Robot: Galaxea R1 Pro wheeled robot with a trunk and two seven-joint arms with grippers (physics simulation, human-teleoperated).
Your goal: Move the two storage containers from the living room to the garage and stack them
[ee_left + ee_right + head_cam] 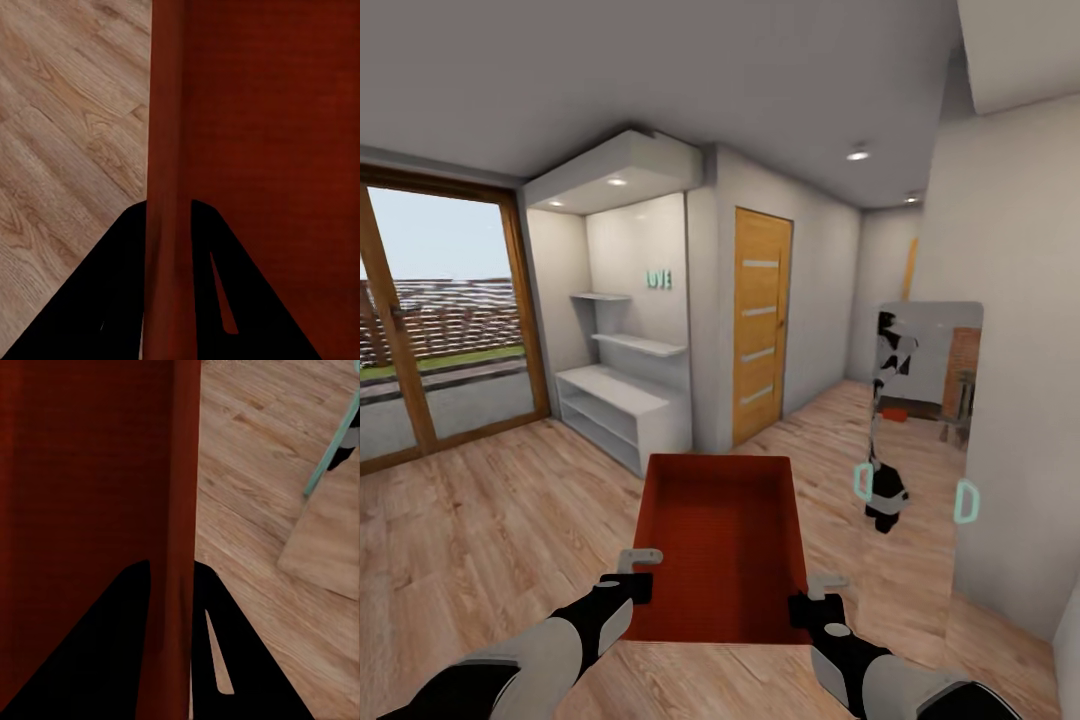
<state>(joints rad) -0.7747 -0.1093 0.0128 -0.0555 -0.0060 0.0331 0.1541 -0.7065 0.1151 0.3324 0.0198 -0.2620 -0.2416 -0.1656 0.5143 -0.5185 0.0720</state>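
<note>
While I roll over the wood plank floor (480, 520), the storage container (722, 545) hangs ahead between my arms; left fingers (642, 568) and right fingers (822, 592) each pinch a thin side wall. Probably light, rigid, prone to tilting.

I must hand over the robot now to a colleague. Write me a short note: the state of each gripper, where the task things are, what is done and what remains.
Left gripper: shut on the left wall of the storage container.
Right gripper: shut on the right wall of the same container.
The container is held open side up between both arms, above the light wood floor, in front of the robot.
Ahead: white shelving, a wooden door and a hallway to the right, with a mirror panel on the right wall.
Done: one container lifted.
Left: carry it to the garage, set it on the floor there, fetch the second container and stack it.
</note>
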